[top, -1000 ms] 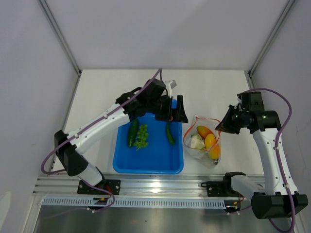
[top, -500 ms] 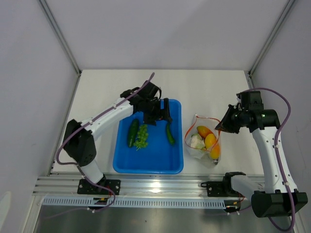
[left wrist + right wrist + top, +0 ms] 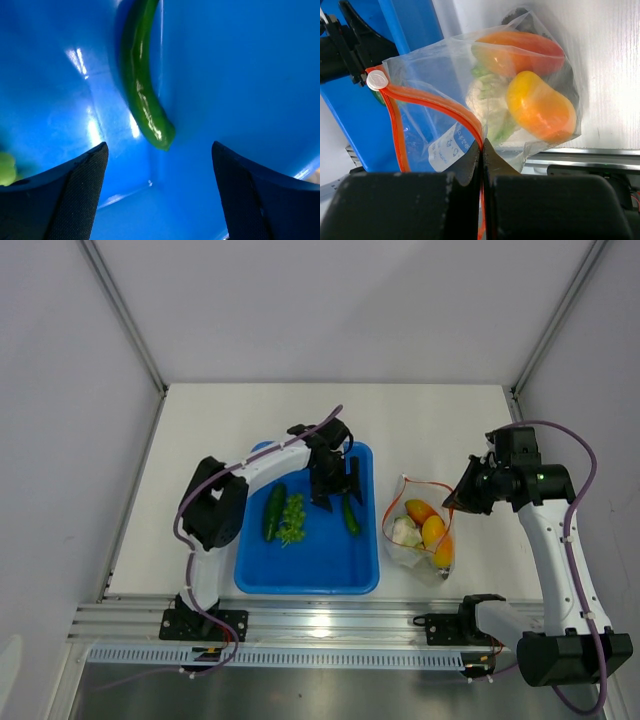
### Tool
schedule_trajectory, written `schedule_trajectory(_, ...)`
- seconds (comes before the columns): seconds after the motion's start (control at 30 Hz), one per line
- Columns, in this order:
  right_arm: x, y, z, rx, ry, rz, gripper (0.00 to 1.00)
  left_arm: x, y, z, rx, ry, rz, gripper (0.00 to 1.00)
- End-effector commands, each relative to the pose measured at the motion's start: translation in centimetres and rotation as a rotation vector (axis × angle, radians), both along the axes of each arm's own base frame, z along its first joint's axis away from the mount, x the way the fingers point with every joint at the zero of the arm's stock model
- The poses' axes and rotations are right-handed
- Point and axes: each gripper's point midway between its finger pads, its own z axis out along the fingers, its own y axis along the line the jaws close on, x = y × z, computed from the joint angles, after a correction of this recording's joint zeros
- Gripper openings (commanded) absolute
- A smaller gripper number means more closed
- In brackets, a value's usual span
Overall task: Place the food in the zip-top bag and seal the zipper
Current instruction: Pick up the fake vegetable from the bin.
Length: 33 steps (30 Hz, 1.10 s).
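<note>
Blue tray [image 3: 300, 570], L side: dark cucumber [image 3: 273, 512], green grapes [image 3: 292, 520] just R of it. Left gripper [image 3: 339, 490] is low over tray's far-R part, jaws wide open, holding nothing. Green pepper [image 3: 145, 100] lies just ahead of it, untouched, tray's R wall close beside. R of tray, on white table [image 3: 200, 440], lies the bag [image 3: 420, 540]. Inside are cauliflower [image 3: 405, 533], orange-yellow fruit [image 3: 433, 530] and red-orange fruit [image 3: 420, 510]. Right gripper [image 3: 481, 150] is clamped tight on orange zipper [image 3: 435, 102] at bag's mouth. White slider [image 3: 376, 80] sits at strip's tray-side end.

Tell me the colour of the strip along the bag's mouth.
The zipper strip is orange-red; the right wrist view shows it best.
</note>
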Motion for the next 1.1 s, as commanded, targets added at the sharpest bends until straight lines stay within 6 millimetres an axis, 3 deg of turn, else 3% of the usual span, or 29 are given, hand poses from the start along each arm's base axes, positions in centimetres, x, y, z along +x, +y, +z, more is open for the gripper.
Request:
schedule_trajectory(0.0,0.1,0.1,0.1,-0.006,-0.019,0.014,0.00,1.0,-1.1,-0.2,-0.025,0.034,0.049,0.84)
schedule_trajectory(0.23,0.2,0.0,-0.1,-0.006,-0.018,0.014,0.00,0.8,-0.1,-2.5,0.076,0.096,0.109,0.74)
schedule_trajectory(0.7,0.1,0.1,0.1,-0.005,-0.028,0.014,0.00,-0.4,-0.1,-5.3,0.111,0.169,0.167,0.71)
schedule_trajectory(1.0,-0.1,0.0,0.3,-0.008,-0.040,0.012,0.00,-1.3,0.7,-5.8,0.121,0.169,0.158,0.27)
schedule_trajectory(1.07,-0.1,0.0,0.4,-0.008,-0.043,0.012,0.00,-1.4,0.8,-5.3,0.113,0.158,0.152,0.22)
